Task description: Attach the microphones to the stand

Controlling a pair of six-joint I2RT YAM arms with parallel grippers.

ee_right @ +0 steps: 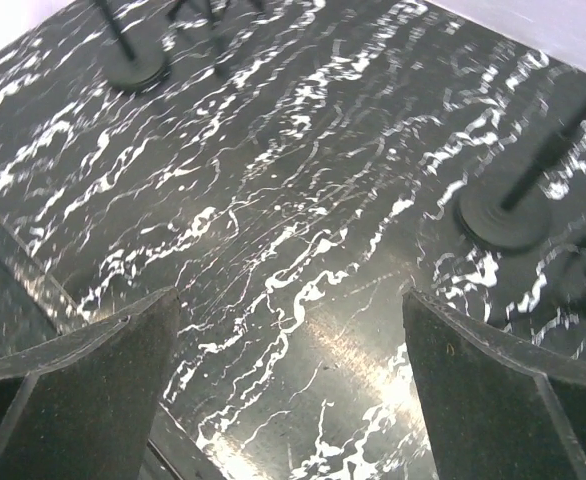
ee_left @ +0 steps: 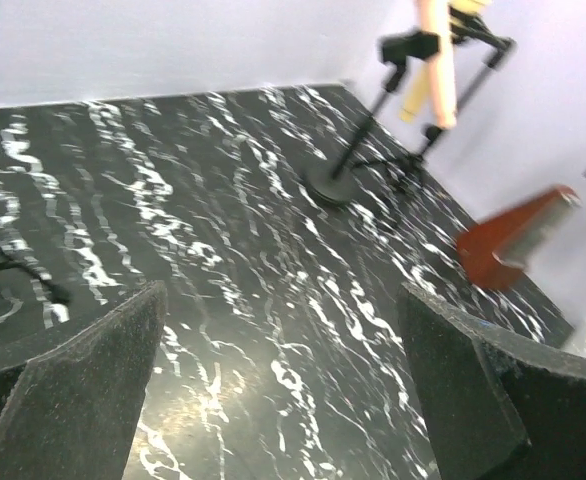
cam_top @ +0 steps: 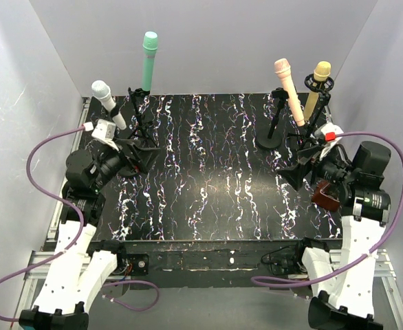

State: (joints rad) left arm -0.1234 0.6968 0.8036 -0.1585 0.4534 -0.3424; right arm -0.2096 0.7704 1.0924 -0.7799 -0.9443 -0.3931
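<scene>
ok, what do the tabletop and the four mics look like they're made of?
Tabletop: black marble look with white veins and glossy glare. It could be stone or printed laminate; can't tell.
Teal microphone, white microphone, pink microphone, yellow microphone: each one flat pastel colour with a matte surface, likely moulded plastic.

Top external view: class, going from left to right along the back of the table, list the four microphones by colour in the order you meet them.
white microphone → teal-green microphone → peach-pink microphone → yellow-tan microphone
</scene>
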